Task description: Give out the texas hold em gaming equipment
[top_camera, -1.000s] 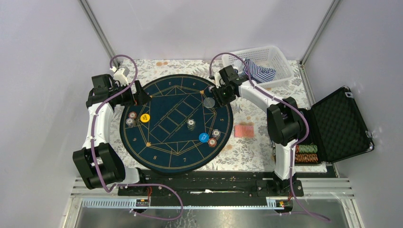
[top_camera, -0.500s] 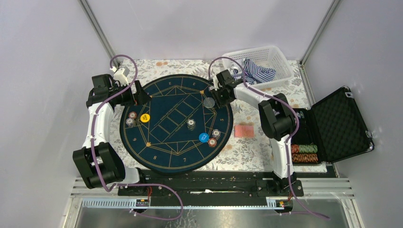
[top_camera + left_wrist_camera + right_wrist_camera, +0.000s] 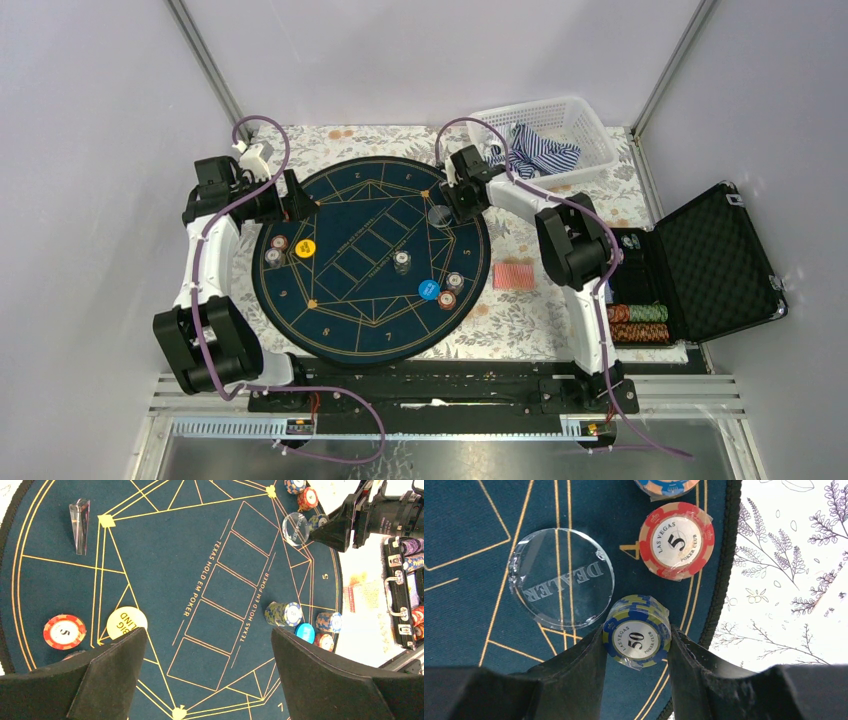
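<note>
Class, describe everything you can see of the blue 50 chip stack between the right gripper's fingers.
The 50 stack is a short pile of round chips, blue with yellow edge marks, wrapped in crinkled clear film. Its white label reads LAS VEGAS POKER CLUB. It sits face up near the edge of the mat, beside the DEALER disc and a red 5 stack. The right gripper is shut on its sides.
</note>
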`<action>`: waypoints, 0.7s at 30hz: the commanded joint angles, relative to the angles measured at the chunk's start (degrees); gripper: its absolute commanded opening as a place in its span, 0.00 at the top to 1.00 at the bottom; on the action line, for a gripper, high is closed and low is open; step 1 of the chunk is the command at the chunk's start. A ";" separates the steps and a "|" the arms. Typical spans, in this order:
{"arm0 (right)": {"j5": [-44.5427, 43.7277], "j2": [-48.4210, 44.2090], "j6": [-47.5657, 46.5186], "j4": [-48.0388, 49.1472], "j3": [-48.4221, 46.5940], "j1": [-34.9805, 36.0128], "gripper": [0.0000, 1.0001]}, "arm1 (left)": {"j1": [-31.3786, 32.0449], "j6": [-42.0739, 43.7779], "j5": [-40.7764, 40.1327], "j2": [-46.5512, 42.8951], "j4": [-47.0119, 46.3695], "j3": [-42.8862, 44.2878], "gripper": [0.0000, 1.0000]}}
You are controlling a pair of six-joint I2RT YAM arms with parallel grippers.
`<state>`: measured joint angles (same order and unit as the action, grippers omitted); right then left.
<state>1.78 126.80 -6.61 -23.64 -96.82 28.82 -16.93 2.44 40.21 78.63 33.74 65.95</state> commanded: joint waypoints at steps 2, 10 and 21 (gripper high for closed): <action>-2.97 1.57 -0.39 0.92 -3.40 -0.06 0.52 | 0.13 -0.42 1.63 0.51 -2.01 0.95 0.01; -3.87 1.96 -0.92 0.12 -4.17 -0.11 0.42 | 0.06 -0.19 1.28 0.62 -2.02 0.67 0.01; 5.13 -9.56 -1.76 -1.55 -0.22 0.01 0.12 | 0.12 -0.13 1.18 0.45 -2.01 0.97 0.01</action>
<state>1.83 126.48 -7.66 -24.75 -97.95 28.71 -16.93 2.44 40.16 79.09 33.74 65.95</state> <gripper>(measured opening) 0.843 0.988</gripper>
